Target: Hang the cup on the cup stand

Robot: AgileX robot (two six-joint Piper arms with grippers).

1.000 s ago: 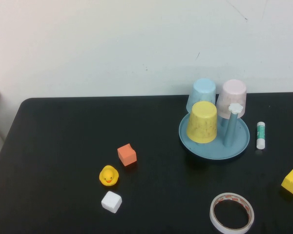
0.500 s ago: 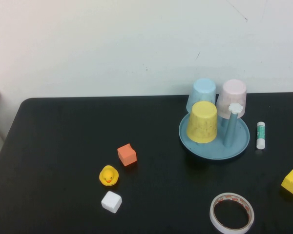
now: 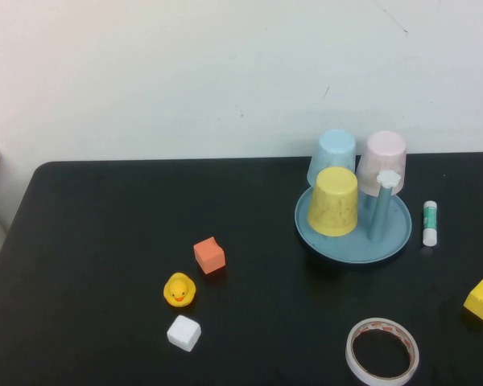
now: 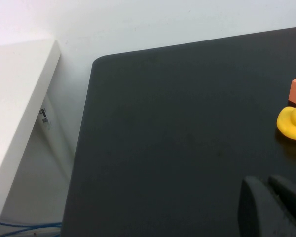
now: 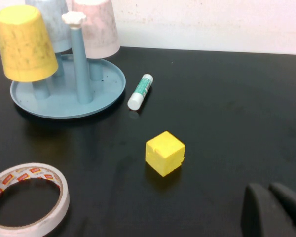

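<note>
Lab-like, black table (image 3: 105,265), white wall (image 3: 185,72)

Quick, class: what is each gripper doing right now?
Left gripper: jaws shut, empty, near the duck.
Right gripper: jaws shut, empty, near the yellow cube.

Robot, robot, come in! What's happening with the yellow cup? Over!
Left pincer shut, parked near duck. Right pincer shut, parked near yellow cube. Yellow cup upside down on cup stand. Nothing blocking.
</note>
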